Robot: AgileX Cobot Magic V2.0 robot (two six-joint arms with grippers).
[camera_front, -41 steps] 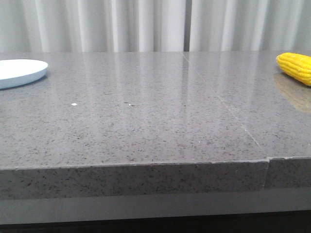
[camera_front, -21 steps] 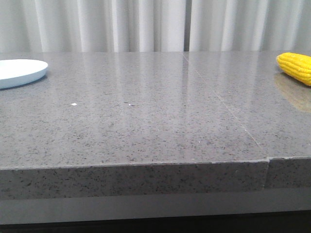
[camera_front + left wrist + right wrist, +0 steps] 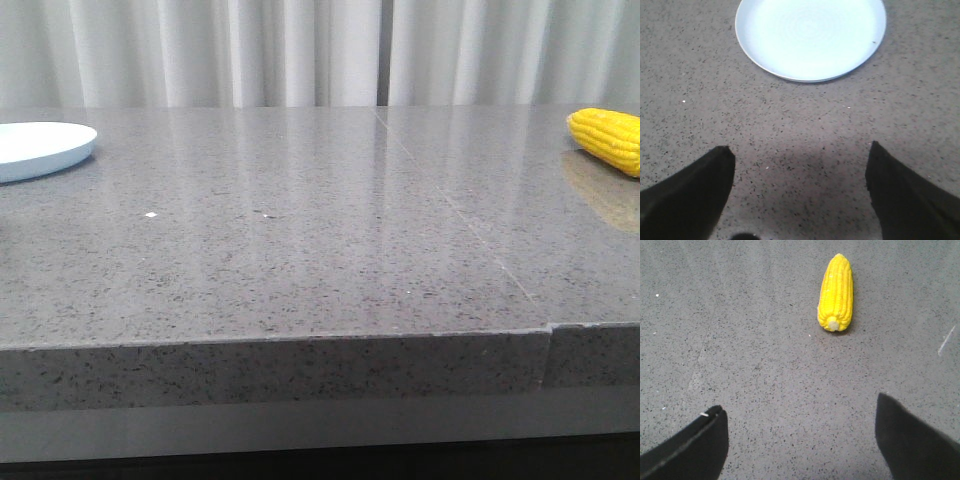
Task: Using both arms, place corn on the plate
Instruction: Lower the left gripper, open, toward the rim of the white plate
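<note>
The plate point(image 3: 810, 37) holds nothing; the corn point(image 3: 836, 292) lies on the table point(image 3: 300, 260).

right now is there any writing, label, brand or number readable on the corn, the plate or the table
None: no text shows in any view.
The corn shows only kernel rows and a pale stub end.
The plate is plain and unmarked.
The table bears only grey speckle.
</note>
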